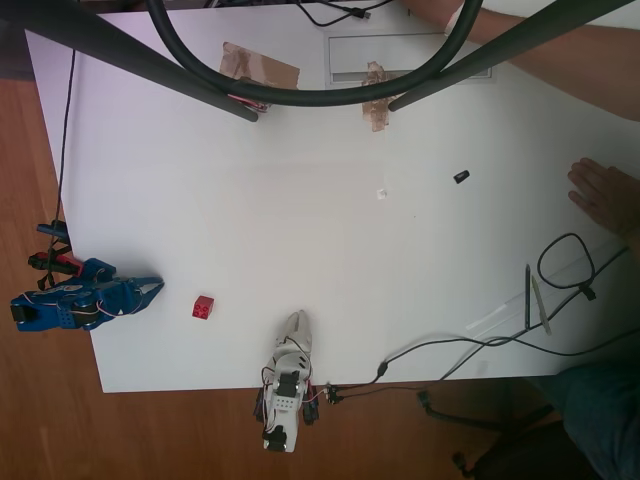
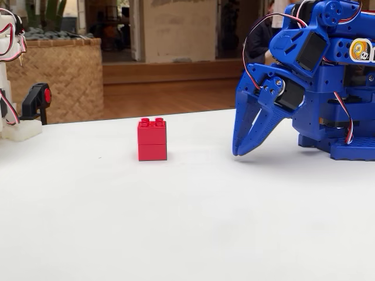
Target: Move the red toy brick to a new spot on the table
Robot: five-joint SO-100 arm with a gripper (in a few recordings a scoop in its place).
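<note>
Brick first: my worry is knocking it before I ever hold it. From my seat, the tool sits low, tips down at the surface, its two blue fingers drawn nearly together, with nothing between them. In the overhead view the tool is at the left edge, pointing toward the brick, which stands just beside it with a clear gap.

The brick stands upright on bare white surface, studs up, apart from everything else. It looks tall for its footprint, two blocks stacked, so I judge it tips easily.

Risks as I see them:
- With the fingers this close together, driving forward would shove or topple the brick instead of straddling it. I'd need to spread them first.
- The tips ride so near the surface that a forward reach could scrape and stall.
- A pinch high up may split the stack or pivot it out.

Farther out, a white arm sits at the near edge, a small black thing lies mid-surface, and a person's hand rests at the right; I'd choose a drop spot away from all three.
</note>
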